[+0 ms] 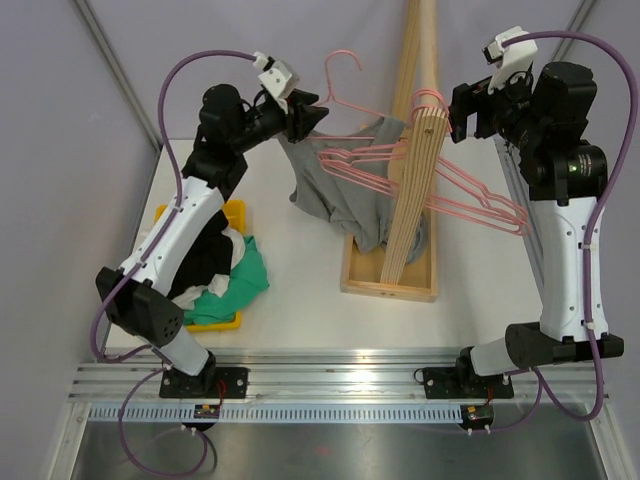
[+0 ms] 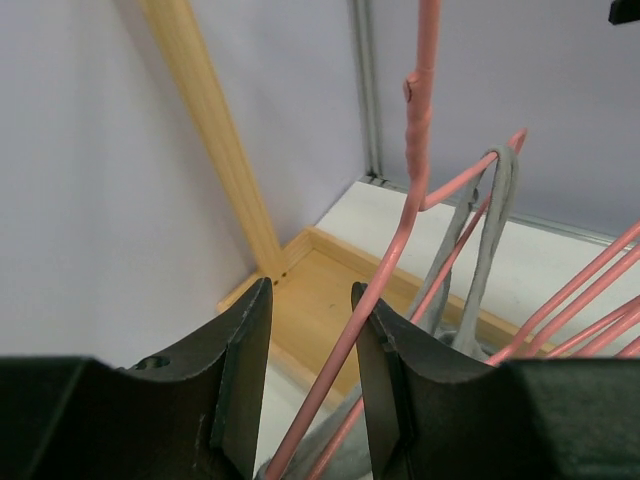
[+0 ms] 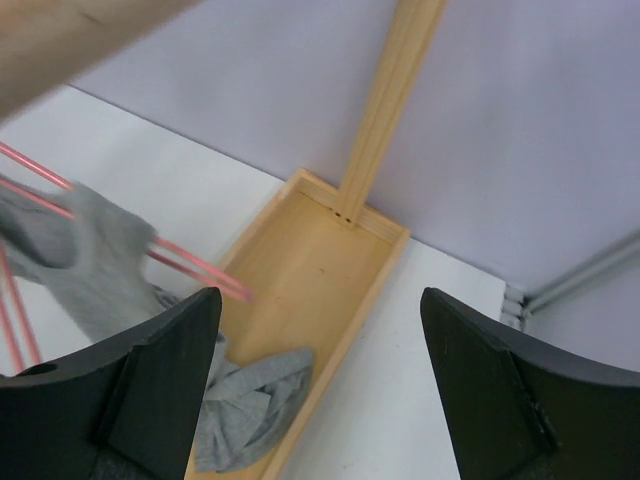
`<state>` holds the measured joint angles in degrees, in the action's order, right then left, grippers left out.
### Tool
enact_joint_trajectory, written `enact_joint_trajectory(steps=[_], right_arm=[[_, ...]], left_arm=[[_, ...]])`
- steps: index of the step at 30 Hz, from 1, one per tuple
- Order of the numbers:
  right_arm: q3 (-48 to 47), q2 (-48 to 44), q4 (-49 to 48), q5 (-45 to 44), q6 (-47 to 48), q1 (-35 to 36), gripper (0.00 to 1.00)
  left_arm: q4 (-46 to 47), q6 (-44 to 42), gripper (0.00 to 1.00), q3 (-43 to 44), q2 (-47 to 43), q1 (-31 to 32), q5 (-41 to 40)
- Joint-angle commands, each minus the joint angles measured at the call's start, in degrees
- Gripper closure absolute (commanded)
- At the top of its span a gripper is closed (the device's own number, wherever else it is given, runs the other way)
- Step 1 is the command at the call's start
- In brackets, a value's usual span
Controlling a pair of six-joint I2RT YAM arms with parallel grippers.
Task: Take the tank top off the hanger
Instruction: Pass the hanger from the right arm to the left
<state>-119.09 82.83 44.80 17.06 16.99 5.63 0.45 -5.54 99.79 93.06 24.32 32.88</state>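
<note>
Over white table (image 1: 300, 300), grey tank top (image 1: 325, 190) looped on pink hanger (image 2: 418, 130), draping into wooden tray (image 1: 388, 291). Half-closed left gripper (image 2: 312, 300) round hanger, grip unclear; right gripper (image 3: 320, 310) wide, empty. Next: pinch strap (image 2: 497, 200), slide off.

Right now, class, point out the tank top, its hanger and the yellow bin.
tank top (image 1: 322, 188), top view, hanging grey body
hanger (image 2: 415, 118), left wrist view, twisted neck
bin (image 1: 236, 212), top view, far corner
</note>
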Motion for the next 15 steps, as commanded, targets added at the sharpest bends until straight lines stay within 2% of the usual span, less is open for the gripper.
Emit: enact_joint_trajectory(steps=[1, 5, 9, 13, 15], right_arm=[[2.36, -1.43, -0.76, -12.20, 0.67, 0.26, 0.11], [5.00, -4.25, -1.46, -18.97, 0.32, 0.26, 0.11], [5.44, -7.15, 0.20, -26.19, 0.50, 0.26, 0.10], [6.32, -11.79, 2.14, -29.89, -0.55, 0.26, 0.10], [8.33, -14.17, 1.53, -30.68, -2.13, 0.26, 0.09]], left_arm=[[11.94, 2.11, 1.00, -4.66, -7.35, -2.95, -5.71], [13.09, 0.72, 1.00, -7.76, -11.22, -5.68, -8.79], [8.88, -4.20, 1.00, -8.38, -14.74, -6.30, -13.63], [5.62, -7.73, 1.00, -10.66, -19.39, -6.30, -21.97], [6.31, -8.69, 1.00, -15.20, -23.87, -6.30, -26.87]])
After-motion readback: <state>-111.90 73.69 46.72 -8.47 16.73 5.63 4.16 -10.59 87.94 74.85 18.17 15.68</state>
